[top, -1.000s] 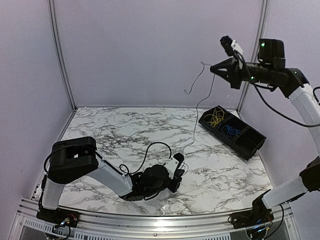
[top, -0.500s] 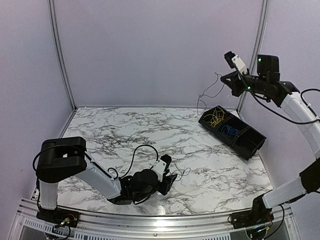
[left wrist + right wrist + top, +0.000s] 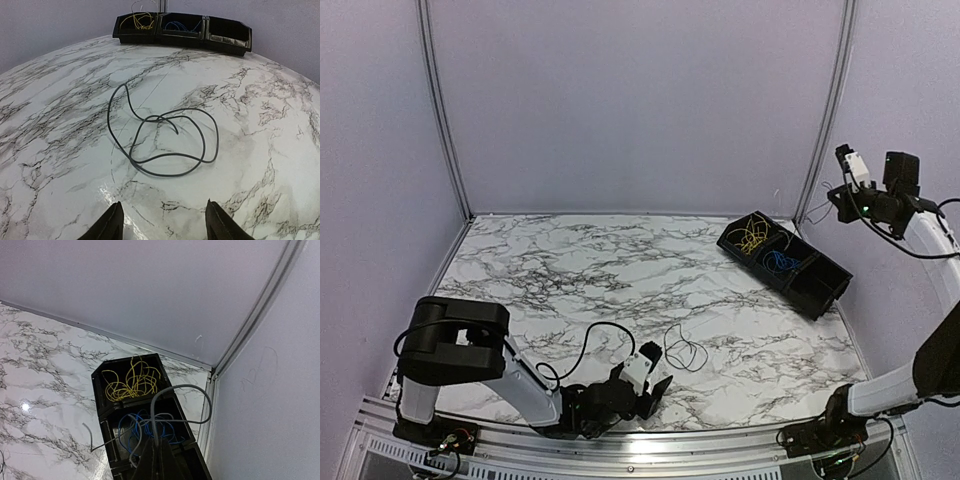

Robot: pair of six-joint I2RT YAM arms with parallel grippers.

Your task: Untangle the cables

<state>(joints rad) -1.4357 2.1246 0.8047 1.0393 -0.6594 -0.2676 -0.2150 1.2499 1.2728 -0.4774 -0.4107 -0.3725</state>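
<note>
Left wrist view: thin black cable (image 3: 150,119) lies in loose loops on glossy veined marble table (image 3: 260,100), just ahead of the empty, parted left gripper (image 3: 164,210); the right gripper (image 3: 159,460) pinches a curled grey cable (image 3: 185,386) above a black compartmented tray (image 3: 100,390).

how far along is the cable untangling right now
Partly done. The yellow cables and blue cables sit in separate compartments of the black tray. In hand: the right fingers are shut on a grey cable held above the tray. Left to do: a black cable lies loose on the marble table, looped over itself, in front of the open left fingers.
</note>
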